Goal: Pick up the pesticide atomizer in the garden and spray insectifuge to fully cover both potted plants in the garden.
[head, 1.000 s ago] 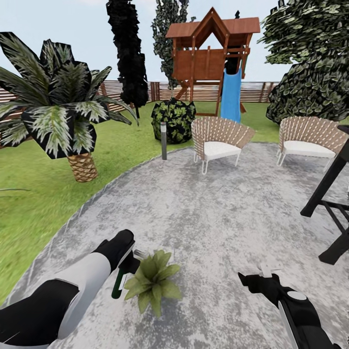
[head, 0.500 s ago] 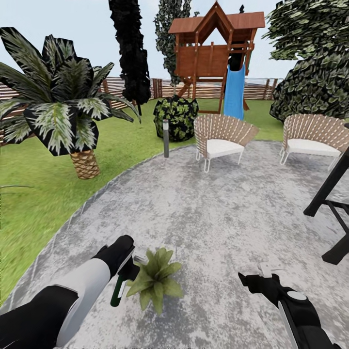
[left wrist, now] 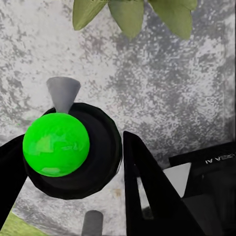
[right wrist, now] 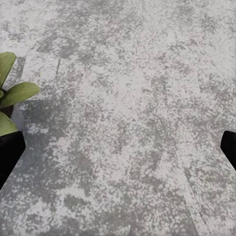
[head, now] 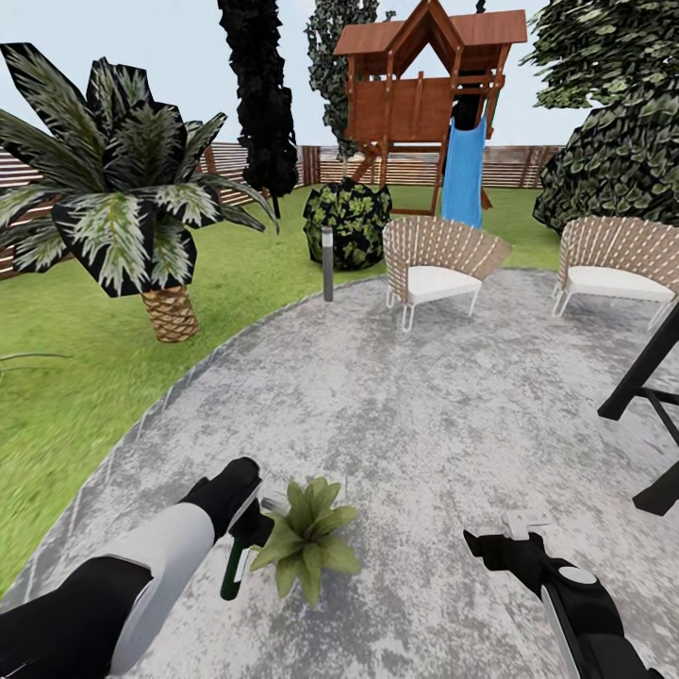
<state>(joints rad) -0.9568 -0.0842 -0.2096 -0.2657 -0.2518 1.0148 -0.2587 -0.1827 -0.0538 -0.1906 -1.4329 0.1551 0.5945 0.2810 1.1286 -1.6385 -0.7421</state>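
We held the pesticide atomizer clamped in our left gripper just beside a potted plant on the mottled-grey patio of the garden. In the head view the dark bottle hung below the gripper, its base tilted down and toward us, the pale spray head pointing at the near edge of the plant's leaves, close to touching them. In the left wrist view the bottle sat between the two black fingers, seen end-on as a dark round shape with a bright green disc on it, its grey nozzle aimed toward the green leaves over the paving.

Our left arm reached forward and inward from the lower left of the head view, white forearm and black wrist angled toward the plant. Our right gripper hovered over bare paving well to the right of the plant, holding nothing; in the right wrist view its fingertips stood wide apart at the two sides, with a few leaves at one edge.

Beyond the patio stood a palm on the lawn, a grey bollard lamp, two wicker chairs, a wooden play tower with a blue slide, and a slatted fence.
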